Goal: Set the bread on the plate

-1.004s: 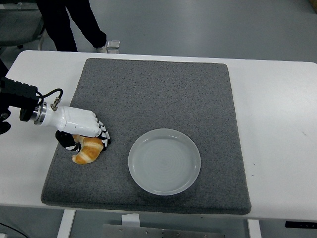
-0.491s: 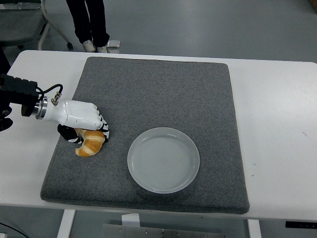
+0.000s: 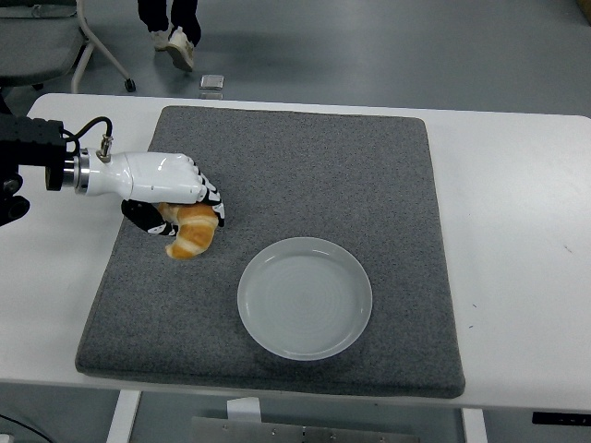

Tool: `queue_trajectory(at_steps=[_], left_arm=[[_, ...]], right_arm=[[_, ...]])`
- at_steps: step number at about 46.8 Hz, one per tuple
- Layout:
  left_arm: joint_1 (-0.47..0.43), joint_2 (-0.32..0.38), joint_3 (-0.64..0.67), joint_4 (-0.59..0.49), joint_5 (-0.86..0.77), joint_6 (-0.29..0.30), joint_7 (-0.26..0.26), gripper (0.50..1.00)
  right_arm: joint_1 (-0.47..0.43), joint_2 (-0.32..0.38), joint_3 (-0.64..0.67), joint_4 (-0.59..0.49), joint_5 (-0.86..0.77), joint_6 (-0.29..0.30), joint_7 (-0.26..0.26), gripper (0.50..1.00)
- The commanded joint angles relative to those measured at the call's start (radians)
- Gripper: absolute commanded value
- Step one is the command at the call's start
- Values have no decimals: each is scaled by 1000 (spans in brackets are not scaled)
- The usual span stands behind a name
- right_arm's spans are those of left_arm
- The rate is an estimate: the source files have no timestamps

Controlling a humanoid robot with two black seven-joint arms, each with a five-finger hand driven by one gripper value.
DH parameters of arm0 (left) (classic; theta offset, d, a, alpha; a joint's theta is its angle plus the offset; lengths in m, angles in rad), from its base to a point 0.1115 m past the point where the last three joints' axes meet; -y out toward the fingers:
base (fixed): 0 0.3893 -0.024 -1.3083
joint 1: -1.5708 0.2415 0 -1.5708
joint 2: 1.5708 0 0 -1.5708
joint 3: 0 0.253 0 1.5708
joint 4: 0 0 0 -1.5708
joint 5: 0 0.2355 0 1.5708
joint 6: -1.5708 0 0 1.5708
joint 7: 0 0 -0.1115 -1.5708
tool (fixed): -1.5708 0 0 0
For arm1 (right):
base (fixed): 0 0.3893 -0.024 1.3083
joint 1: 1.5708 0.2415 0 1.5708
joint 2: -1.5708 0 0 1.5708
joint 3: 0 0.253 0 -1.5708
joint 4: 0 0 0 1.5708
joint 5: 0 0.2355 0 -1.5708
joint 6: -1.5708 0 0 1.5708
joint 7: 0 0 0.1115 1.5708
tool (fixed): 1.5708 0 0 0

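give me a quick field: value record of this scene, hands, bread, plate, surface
left hand: left hand shut on the croissant, over the left part of the mat
right hand: not in view
bread: croissant in the fingers, left of and slightly behind the plate, not yet over it
plate: white plate empty, on the near middle of the mat
surface: grey mat on a white table
background: a person's feet on the floor beyond the table
task state: bread not yet on plate

One camera only, mounted high on the robot's side, looking forward and down at the white table (image 3: 517, 185). The table's near edge lies at 6 o'clock, bare floor at 12. It stands far enough back to take in the whole grey mat (image 3: 305, 175).
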Motion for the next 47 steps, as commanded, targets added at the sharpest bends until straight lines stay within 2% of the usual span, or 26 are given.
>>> queue_trajectory(at_steps=[1, 12, 26, 36, 41, 47], left_arm=[[-19, 1, -18, 1, -69, -4, 0, 500], [-88, 1, -18, 9, -349, -5, 0, 500], [-120, -1, -14, 13, -683, -22, 0, 500], [-156, -5, -13, 10, -699, -35, 0, 500], [-199, -62, -2, 9, -697, -39, 0, 500], [-245, -79, -1, 9, -691, -82, 0, 500]], right_arm=[[0, 0, 0, 0, 0, 0, 0, 930], [0, 0, 0, 0, 0, 0, 0, 930], [0, 0, 0, 0, 0, 0, 0, 930], [0, 0, 0, 0, 0, 0, 0, 930], [0, 0, 0, 0, 0, 0, 0, 930], [0, 0, 0, 0, 0, 0, 0, 930]])
